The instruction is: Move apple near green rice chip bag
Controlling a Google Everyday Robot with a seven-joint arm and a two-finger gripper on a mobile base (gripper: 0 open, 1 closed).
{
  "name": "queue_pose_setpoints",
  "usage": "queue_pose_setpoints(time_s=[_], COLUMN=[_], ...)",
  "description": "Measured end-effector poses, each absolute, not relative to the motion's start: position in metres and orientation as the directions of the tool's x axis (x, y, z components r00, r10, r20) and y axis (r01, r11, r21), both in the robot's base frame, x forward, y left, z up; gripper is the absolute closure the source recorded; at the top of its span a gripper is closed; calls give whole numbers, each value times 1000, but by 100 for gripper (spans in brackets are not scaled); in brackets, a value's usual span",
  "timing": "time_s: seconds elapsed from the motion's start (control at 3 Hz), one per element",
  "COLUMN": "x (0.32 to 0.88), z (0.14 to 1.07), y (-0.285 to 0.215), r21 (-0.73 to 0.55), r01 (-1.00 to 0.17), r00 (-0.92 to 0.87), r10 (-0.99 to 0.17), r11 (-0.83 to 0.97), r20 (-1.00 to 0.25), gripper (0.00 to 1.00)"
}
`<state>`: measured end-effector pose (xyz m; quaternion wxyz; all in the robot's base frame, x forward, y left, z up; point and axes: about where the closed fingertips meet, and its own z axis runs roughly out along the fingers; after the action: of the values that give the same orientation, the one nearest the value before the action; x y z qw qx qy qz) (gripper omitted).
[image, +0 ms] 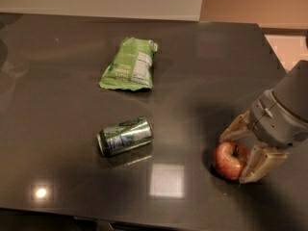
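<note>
The apple [229, 160], red with a yellowish patch, rests on the dark table [202, 81] at the front right. My gripper [234, 159] reaches in from the right, one finger against the apple's top left and the other finger [257, 165] against its right side, closing on it. The green rice chip bag [129, 64], a flat light-green pouch with a white label, lies at the back centre-left, far from the apple.
A green metallic drink can [125, 136] lies on its side between the bag and the apple, left of the gripper. The table's right edge [276, 61] runs just behind my arm. A pale wall stands at the back.
</note>
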<state>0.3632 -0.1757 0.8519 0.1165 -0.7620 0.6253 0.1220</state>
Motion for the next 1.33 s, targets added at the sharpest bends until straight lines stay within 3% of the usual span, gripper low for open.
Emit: queue_pose_setpoints(time_s=[0.67,1.0,1.33], x=[387,437,498], z=[872,890,906], y=[-179,-186,-188], r21=[-28,-58,-107], r01=[-993,-998,-980], r00=[118,-8,-134], r10=[-943,-957,-950], r11=[-115,26,170], r20=[-311,-290,-284], gripper=[88,100,100])
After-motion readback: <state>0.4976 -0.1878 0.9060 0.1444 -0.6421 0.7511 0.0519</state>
